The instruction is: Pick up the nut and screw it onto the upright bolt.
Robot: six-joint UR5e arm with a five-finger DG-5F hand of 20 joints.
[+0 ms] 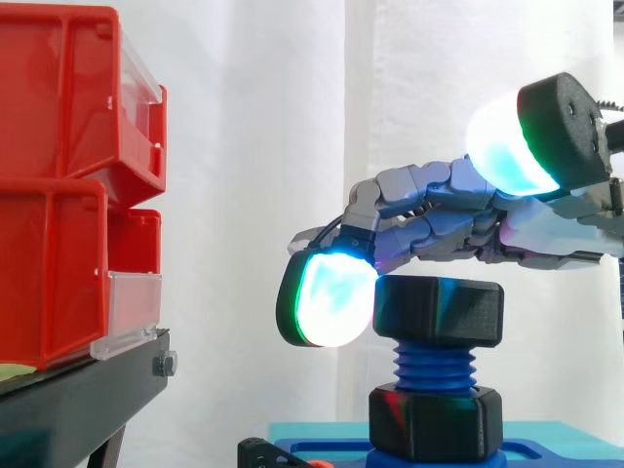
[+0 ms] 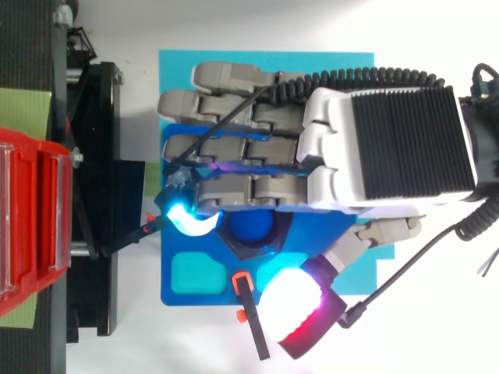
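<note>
— How is the robot hand (image 2: 390, 148) set?

— Open. It reaches in from the right with its grey fingers stretched leftward over the work, and it grips nothing. One fingertip (image 1: 327, 297), glowing cyan-white, bends down and rests against the left face of the black hexagonal plastic nut (image 1: 439, 312). The thumb's pad (image 1: 507, 146) is lifted high on the right, well apart from the nut.

— And where is the nut?

— On top of the upright blue threaded plastic bolt (image 1: 433, 369), sitting level, with several turns of thread bare below it. From above, the bolt's blue end shows through the nut's hole, just beside the fingers.

— What carries the bolt?

— A second black hexagonal collar (image 1: 434, 421) sits round its foot, on a blue plastic base plate (image 2: 222, 269) with teal pockets (image 2: 191, 274). The plate lies on a light teal mat (image 2: 343, 66). A small black clamp with an orange tip (image 2: 253, 331) lies at the plate's edge, near the thumb.

— Further out?

— To the left are stacked red plastic bins (image 1: 58, 195) with clear front lips, on a black metal stand (image 1: 78, 400), well apart from the bolt. A white curtain (image 1: 253, 146) hangs behind.
</note>
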